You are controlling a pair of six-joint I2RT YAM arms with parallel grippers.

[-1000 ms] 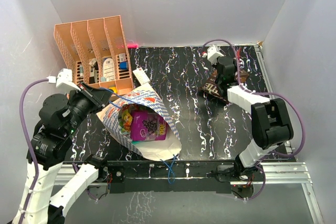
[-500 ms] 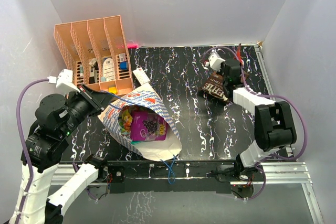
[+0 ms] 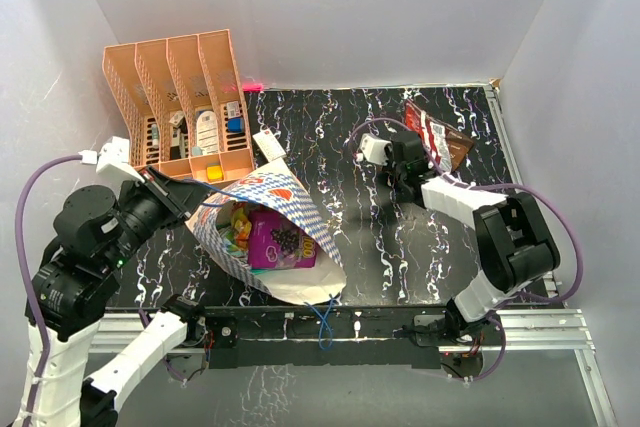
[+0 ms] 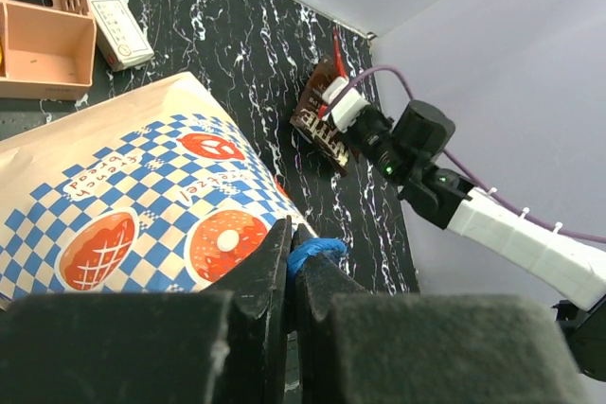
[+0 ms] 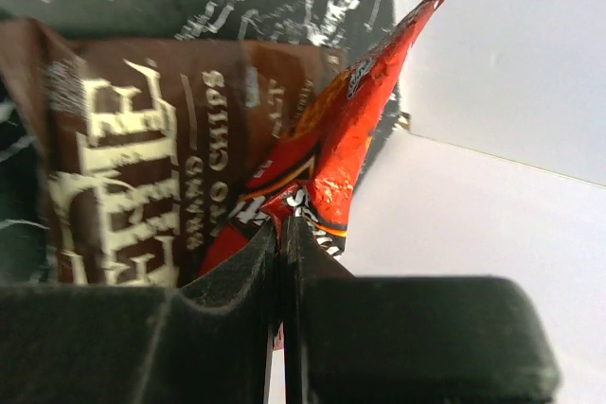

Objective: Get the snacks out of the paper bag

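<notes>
Two grippers are in view, each closed on something. At the lower left of the top view, the left gripper (image 4: 293, 238) has its jaws pressed together on the blue cord handle (image 4: 319, 250) of the paper bag (image 3: 292, 197). The cord is pinched at the fingertips and bulges out to their right in the wrist view. The bag lies on its side on the black marbled table (image 3: 340, 137) in the lower middle of the frame, its mouth open toward the front. A purple packet (image 3: 285, 242) and a green-and-yellow packet (image 3: 236, 227) show inside it. At the upper right, the right gripper (image 5: 281, 232) has its jaws shut, with no visible gap, on the lower edge of a red packet (image 5: 331, 139), which rises from the fingertips to a point. A dark brown packet (image 5: 123, 158) lies behind and left of it in the wrist view, overlapped by the red one. Both are near the table's far right corner, well apart from the bag. A salmon-pink file organiser (image 3: 170, 77) stands at the upper left.
</notes>
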